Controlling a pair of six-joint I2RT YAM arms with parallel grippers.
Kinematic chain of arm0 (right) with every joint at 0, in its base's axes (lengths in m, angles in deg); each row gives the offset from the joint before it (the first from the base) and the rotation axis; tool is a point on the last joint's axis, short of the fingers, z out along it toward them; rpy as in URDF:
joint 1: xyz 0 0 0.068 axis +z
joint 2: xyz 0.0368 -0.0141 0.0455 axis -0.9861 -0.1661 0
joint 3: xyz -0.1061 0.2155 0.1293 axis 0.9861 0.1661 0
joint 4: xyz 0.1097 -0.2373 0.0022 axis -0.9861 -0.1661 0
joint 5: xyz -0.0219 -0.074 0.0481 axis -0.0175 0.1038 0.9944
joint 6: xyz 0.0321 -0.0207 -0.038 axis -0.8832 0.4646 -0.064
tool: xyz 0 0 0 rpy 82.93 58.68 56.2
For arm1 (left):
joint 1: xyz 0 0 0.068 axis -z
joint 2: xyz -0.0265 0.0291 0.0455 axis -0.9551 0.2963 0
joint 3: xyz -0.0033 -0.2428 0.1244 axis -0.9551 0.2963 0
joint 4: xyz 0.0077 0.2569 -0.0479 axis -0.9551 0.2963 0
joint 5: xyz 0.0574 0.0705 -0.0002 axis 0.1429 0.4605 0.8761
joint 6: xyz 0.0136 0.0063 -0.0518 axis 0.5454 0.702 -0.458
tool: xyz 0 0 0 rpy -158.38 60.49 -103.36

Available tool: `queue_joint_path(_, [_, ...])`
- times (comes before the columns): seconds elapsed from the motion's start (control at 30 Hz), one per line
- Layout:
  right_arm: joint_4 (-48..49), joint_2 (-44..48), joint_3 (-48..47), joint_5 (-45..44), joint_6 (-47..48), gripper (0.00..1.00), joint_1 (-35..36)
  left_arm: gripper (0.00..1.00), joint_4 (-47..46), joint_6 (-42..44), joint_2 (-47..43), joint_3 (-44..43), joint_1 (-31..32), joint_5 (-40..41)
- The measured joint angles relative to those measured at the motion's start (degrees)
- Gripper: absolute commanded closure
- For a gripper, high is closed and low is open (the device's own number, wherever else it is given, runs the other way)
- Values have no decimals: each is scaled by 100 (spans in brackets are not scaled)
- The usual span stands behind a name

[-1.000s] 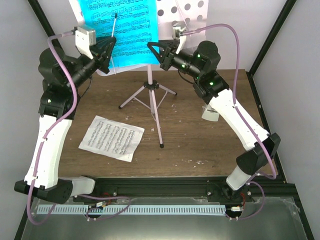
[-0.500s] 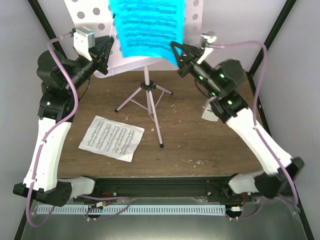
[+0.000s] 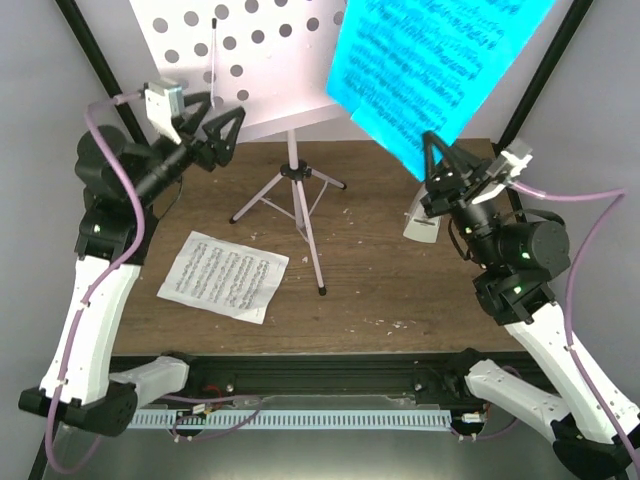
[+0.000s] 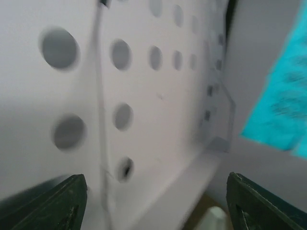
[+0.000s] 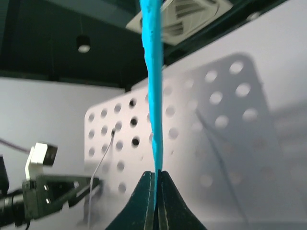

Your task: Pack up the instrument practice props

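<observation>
The pale music stand's perforated desk stands at the back on thin tripod legs. My left gripper is open at the desk's lower left edge, with the desk's shelf between the wide-spread fingers. My right gripper is shut on the lower edge of the teal booklet, held up in the air at the right, away from the stand. In the right wrist view the booklet runs edge-on up from the closed gripper. The white metronome is partly hidden behind the right arm.
A loose sheet of printed music lies flat on the wooden table, left of the tripod. A thin wire page holder stands against the desk. Black frame posts and grey walls close in both sides.
The right arm pulled the teal booklet off the stand and swung it right and toward the near side. The left gripper opened beside the desk's lower edge.
</observation>
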Motion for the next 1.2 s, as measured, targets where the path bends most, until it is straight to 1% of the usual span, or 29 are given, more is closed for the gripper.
queue_joint_path(0.13, [-262, 52, 337, 737, 70, 99, 0, 16, -455, -704, -614, 887, -22, -754])
queue_joint_path(0.3, [-564, 184, 588, 1921, 238, 99, 0, 15, -1088, -1565, -785, 1440, -22, -1753])
queue_joint_path(0.4, [-686, 271, 625, 2492, 280, 99, 0, 15, -1281, -1768, -789, 1720, 0, -2059])
queue_joint_path(0.63, [-874, 232, 693, 3716, 286, 99, 0, 16, -1998, -2072, -1001, 2428, 35, -2315])
queue_joint_path(0.8, [-1102, 9, 704, 4129, 304, 99, 0, 15, -2111, -2041, -1178, 2634, 52, -2317])
queue_joint_path(0.9, [-1224, -114, 748, 4240, 321, 99, 0, 15, -1941, -1921, -1327, 2664, 52, -2295])
queue_joint_path(1.2, [-1451, -337, 1458, 4240, 291, 99, 0, 14, -1285, -1456, -1462, 2511, 55, -2282])
